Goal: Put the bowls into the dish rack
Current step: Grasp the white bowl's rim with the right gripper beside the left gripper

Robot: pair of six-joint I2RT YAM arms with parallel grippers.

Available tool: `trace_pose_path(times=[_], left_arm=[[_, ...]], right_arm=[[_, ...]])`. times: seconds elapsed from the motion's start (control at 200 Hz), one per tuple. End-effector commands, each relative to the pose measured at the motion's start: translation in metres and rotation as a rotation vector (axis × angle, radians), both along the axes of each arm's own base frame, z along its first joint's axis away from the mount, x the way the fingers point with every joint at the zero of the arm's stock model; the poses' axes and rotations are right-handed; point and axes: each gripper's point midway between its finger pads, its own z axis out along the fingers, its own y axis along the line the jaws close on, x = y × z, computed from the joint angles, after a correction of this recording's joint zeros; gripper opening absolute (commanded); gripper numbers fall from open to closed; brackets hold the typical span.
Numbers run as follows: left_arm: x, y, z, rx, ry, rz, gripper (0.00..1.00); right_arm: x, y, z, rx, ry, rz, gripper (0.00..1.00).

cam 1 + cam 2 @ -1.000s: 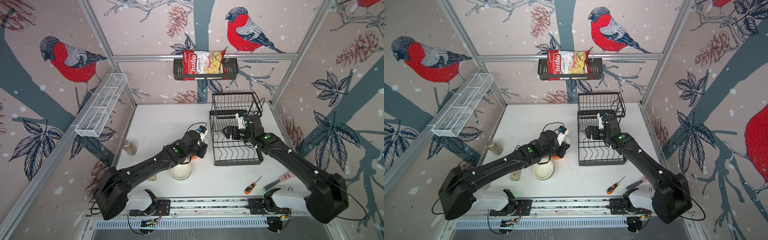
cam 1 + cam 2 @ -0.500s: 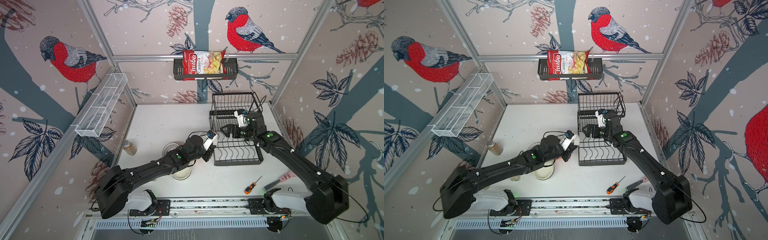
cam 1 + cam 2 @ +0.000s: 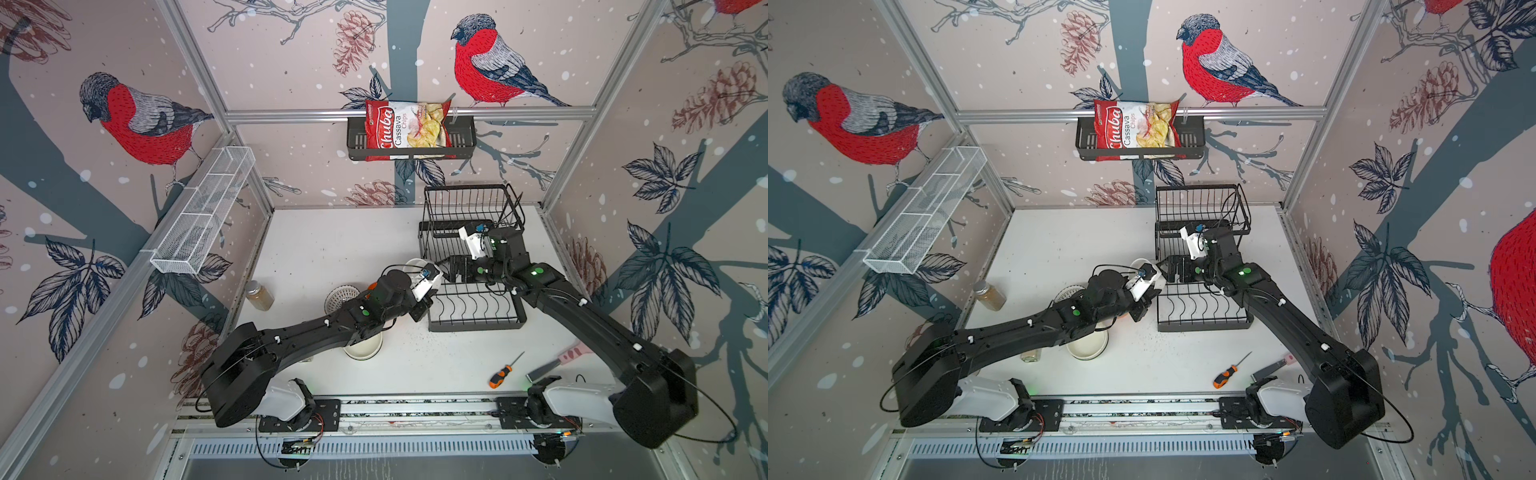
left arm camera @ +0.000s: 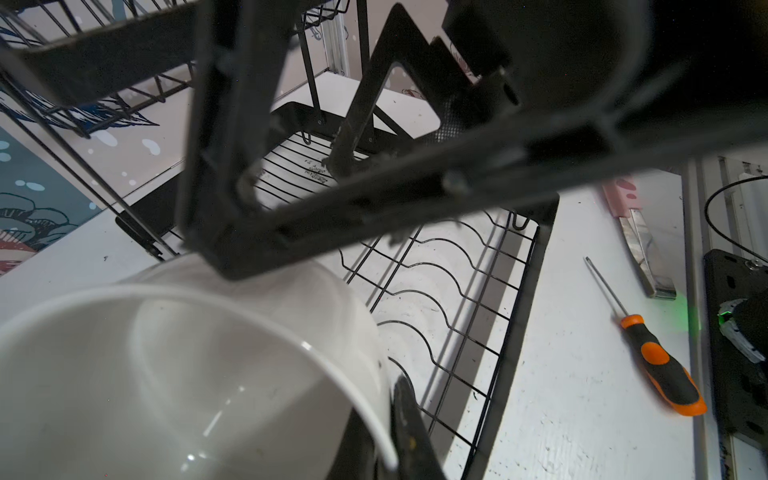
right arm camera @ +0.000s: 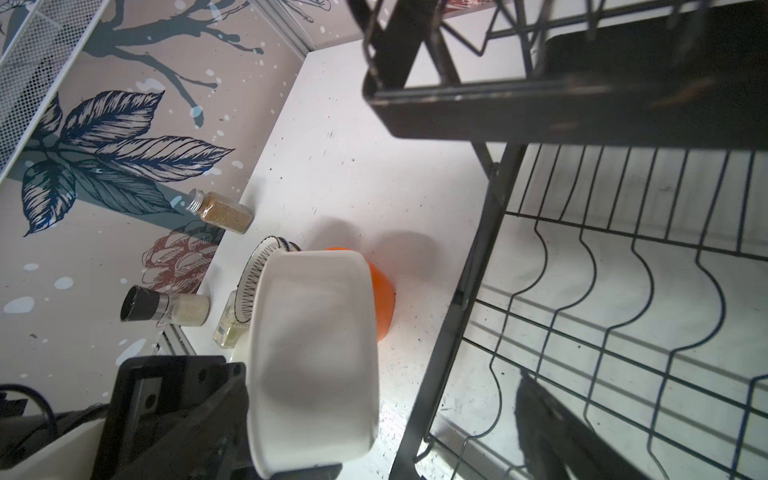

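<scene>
My left gripper (image 3: 433, 277) (image 3: 1156, 283) is shut on the rim of a plain white bowl (image 3: 417, 264) (image 3: 1140, 266) (image 4: 166, 374) (image 5: 316, 353). It holds the bowl tilted in the air at the left edge of the black dish rack (image 3: 478, 326) (image 3: 1204, 326) (image 4: 536, 266) (image 5: 478, 249). My right gripper (image 3: 452, 270) (image 3: 1172, 270) stands open over the rack's lower tier, facing the bowl with nothing between its fingers. On the table lie an orange bowl (image 5: 382, 299), a line-patterned bowl (image 3: 340, 296) (image 3: 1069, 293) and a cream bowl (image 3: 365, 350) (image 3: 1088, 347), partly under the left arm.
Spice jars (image 5: 224, 214) (image 5: 166, 309) and a glass bottle (image 5: 226, 328) stand at the table's left. An orange-handled screwdriver (image 3: 500, 374) (image 4: 660, 374) and a knife (image 3: 557, 363) lie front right. A chips bag (image 3: 409, 129) sits in the wall basket. A white mesh tray (image 3: 203, 216) hangs on the left wall.
My left gripper has carried the white bowl to the right, from beside the other bowls up to the rack's left edge. My right gripper has shifted slightly left toward it.
</scene>
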Motion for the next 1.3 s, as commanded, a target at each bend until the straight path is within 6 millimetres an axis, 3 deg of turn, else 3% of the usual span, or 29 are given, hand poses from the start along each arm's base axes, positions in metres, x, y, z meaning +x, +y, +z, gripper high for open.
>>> trace_pose_path(times=[0.0,0.365,0.65,1.296], left_arm=[[0.003,-0.013,0.032,-0.094,-0.095,-0.043,0.0],[-0.003,-0.021,0.041,-0.127,-0.106,-0.096,0.0],[-0.005,-0.024,0.048,-0.151,-0.12,-0.112,0.0],[-0.003,-0.029,0.041,-0.146,-0.116,-0.124,0.0]], right_arm=[[-0.007,0.004,0.013,0.02,-0.042,0.044,0.99],[-0.012,0.013,0.009,0.025,-0.03,0.087,0.98],[-0.012,0.019,0.002,0.028,-0.006,0.107,0.86],[-0.013,0.021,-0.007,0.016,0.005,0.118,0.6]])
